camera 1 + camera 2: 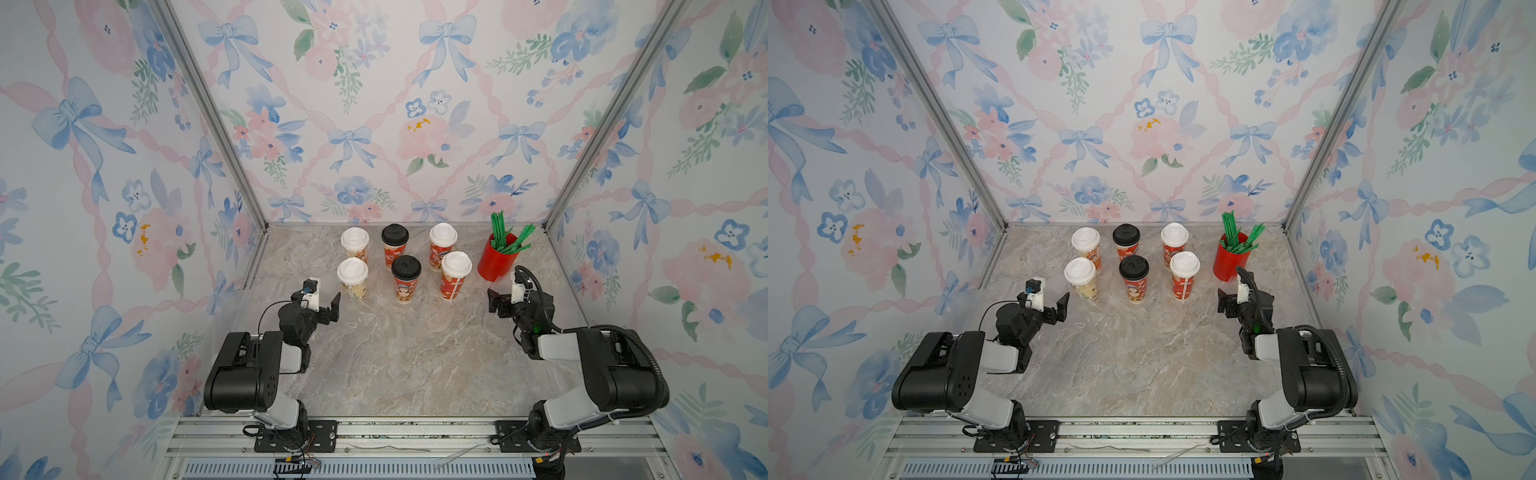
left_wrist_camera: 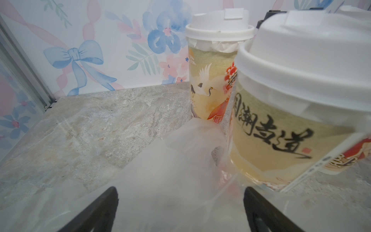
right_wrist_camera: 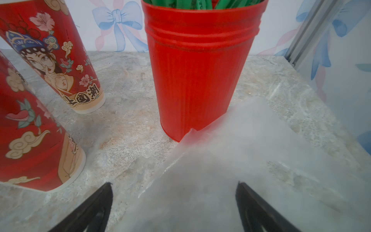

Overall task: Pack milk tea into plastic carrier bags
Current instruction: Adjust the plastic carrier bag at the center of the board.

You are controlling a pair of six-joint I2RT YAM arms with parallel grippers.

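Open grey marble tabletop (image 1: 399, 365) fills the lower centre of both top views, with flowered walls (image 1: 124, 208) on three sides. Six tall lidded paper milk tea cups (image 1: 406, 276) stand at centre, just above my left gripper (image 1: 332, 307) and right gripper (image 1: 496, 302). Both are spread wide, gripping nothing. Clear crinkly plastic carrier bags (image 2: 180, 156) lie low in both wrist views, between the jaws.

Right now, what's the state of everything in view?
rear cream cup: upright, lidded
front cream cup: upright, lidded
rear black-lidded cup: upright, lidded
front black-lidded cup: upright, lidded
rear white-lidded red cup: upright, lidded
front white-lidded red cup: upright, lidded
straw cup: upright, lidless, holding green straws
bag by left gripper: lying crumpled, empty
bag by right gripper: lying flat, empty
left gripper: open, empty
right gripper: open, empty
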